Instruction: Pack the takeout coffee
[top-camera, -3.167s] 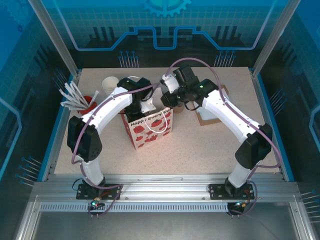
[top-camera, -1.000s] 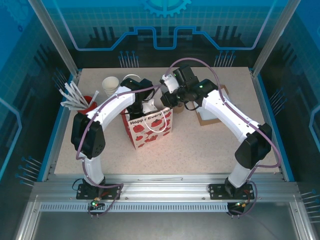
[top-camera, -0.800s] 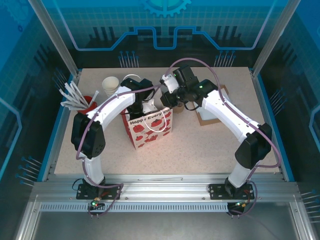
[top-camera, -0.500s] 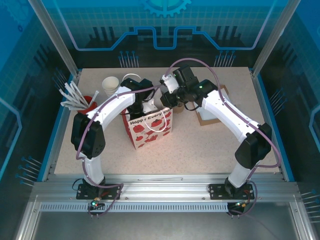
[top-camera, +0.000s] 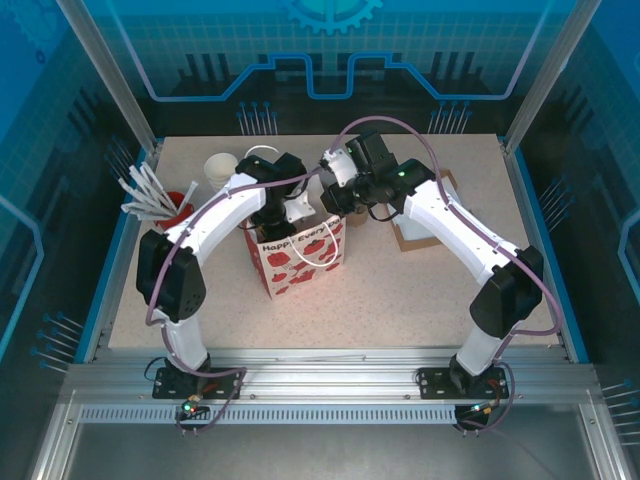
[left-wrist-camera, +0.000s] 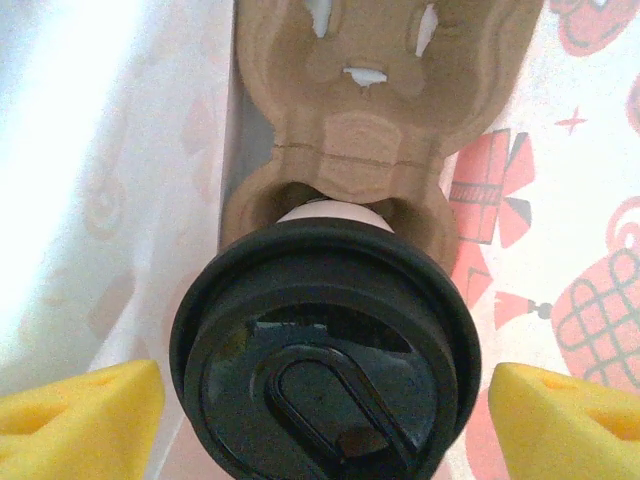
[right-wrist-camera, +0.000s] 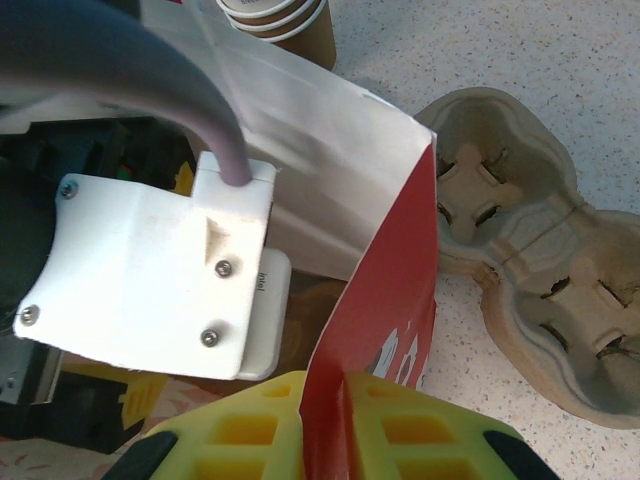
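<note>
The takeout coffee (left-wrist-camera: 320, 340) sits in a cardboard carrier (left-wrist-camera: 380, 100) inside the paper bag (right-wrist-camera: 390, 290), so packing looks nearly done: the left gripper (left-wrist-camera: 322, 420) gapes clear of the lid (holding nothing) while the right gripper (right-wrist-camera: 322, 425) pinches the bag's rim.

The white-and-black left arm (top-camera: 212, 218) arched forward and inward from its base. Its wrist pointed straight down, and the left gripper (left-wrist-camera: 320, 425) stood with its yellow foam pads (left-wrist-camera: 80, 420) spread wide. The matching right arm (top-camera: 455, 230) arched inward opposite. The right gripper (right-wrist-camera: 322, 425) was pinched tight on the wall of the red-and-white paper bag (right-wrist-camera: 390, 300).
</note>
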